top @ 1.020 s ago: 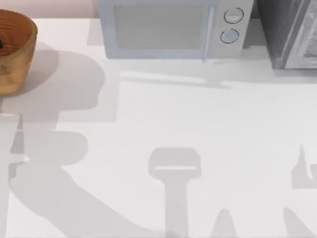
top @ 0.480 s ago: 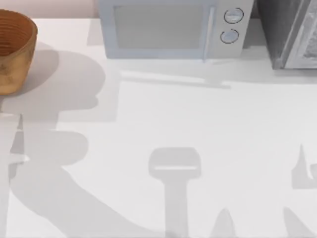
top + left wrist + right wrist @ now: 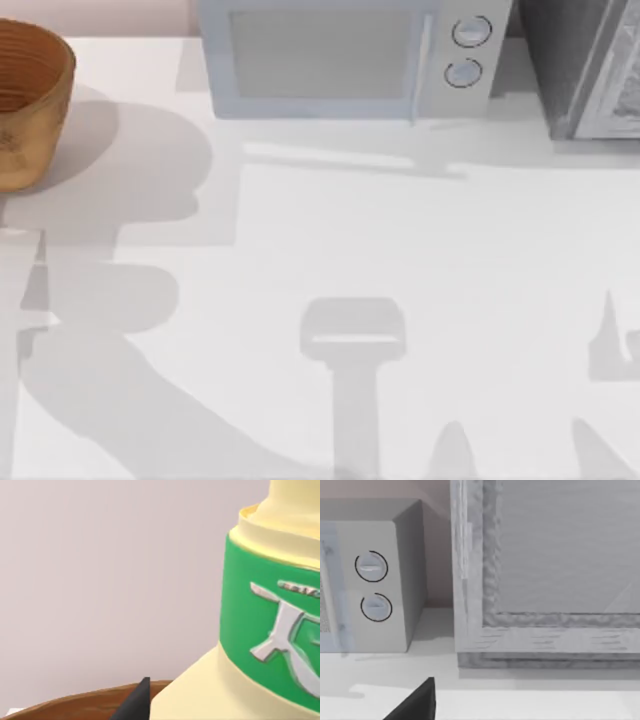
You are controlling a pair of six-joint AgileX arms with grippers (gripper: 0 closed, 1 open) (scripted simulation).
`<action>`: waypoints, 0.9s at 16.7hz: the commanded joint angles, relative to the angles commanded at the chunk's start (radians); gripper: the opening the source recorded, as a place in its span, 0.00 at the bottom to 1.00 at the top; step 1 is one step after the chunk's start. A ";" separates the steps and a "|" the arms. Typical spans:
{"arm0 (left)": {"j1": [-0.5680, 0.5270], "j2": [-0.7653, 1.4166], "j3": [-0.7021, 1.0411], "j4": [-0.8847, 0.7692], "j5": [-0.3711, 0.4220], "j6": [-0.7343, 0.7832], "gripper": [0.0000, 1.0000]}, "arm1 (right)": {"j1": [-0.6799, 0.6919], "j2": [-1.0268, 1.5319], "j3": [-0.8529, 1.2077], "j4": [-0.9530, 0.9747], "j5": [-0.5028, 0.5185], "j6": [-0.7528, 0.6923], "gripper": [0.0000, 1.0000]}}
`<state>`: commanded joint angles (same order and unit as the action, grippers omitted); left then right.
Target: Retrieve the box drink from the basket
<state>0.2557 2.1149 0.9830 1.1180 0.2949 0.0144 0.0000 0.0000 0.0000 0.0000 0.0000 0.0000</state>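
1. The basket (image 3: 28, 95) sits at the far left corner of the worktop (image 3: 400, 260), beside the microwave (image 3: 345, 55), which stands along the back edge.
2. In the left wrist view the box drink (image 3: 270, 630) stands right in front of the camera, upright, its green label band under the paler neck. The basket rim (image 3: 75, 707) shows as a brown arc below it.
3. From that I judge the drink is lifted at or just above the rim, over the basket.
4. One dark fingertip (image 3: 135, 702) of the left claw shows next to the drink's shoulder; I cannot tell how wide the claw is or whether it grips the drink.
5. The deciding relation: the drink's long axis is vertical and it lies straight ahead of the left claw, so the left arm is much nearer.
6. The right arm is parked, facing the microwave's dials (image 3: 372, 587) and a grey cabinet (image 3: 550, 575); one finger (image 3: 417, 702) shows, its opening unclear.
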 joint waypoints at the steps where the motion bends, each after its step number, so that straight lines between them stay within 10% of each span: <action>1: 0.000 0.000 0.000 0.000 0.000 0.000 0.00 | 0.000 0.000 0.000 0.000 0.000 0.000 1.00; 15: 0.006 -0.204 0.139 -0.333 -0.004 0.003 0.00 | 0.000 0.000 0.000 0.000 0.000 0.000 1.00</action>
<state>0.2621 1.9109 1.1216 0.7850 0.2911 0.0176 0.0000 0.0000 0.0000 0.0000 0.0000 0.0000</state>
